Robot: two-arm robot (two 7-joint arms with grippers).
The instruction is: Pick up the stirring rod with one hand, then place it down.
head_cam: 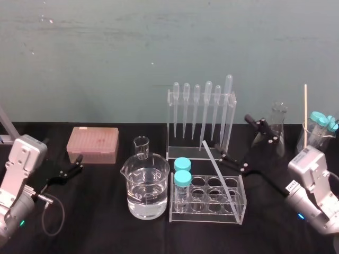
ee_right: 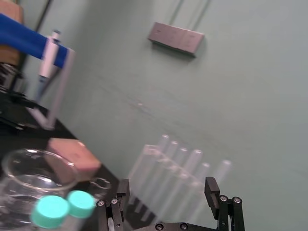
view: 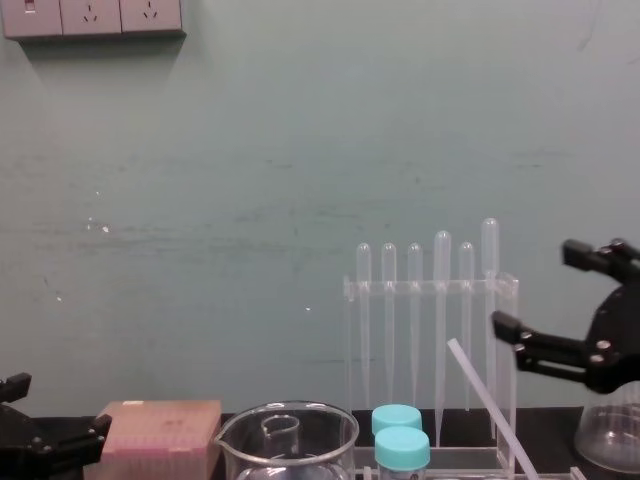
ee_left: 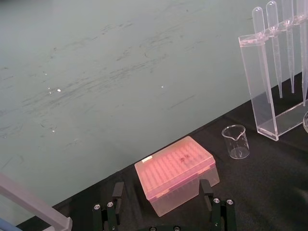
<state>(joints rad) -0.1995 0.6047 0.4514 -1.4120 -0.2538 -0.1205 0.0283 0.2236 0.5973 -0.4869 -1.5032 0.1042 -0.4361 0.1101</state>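
Near my black pincer leans a whitish rod, past it two teal caps, farther off a pink box.

- We see the stirring rod as whitish, translucent and smooth; glass or plastic, we cannot tell.
- The big beaker and the flask look like clear, glossy glass.
- The tube rack and the pipette rack are clear hard plastic with shiny edges.
- The pipettes are cloudy, softer-looking plastic.
- The tube caps are smooth teal plastic.
- The box is pink translucent plastic with a dull sheen.
- We find the table black and matt.
- The wall is pale green, matt and scuffed.
- The right gripper and the left gripper are matt black with bright metal screws.
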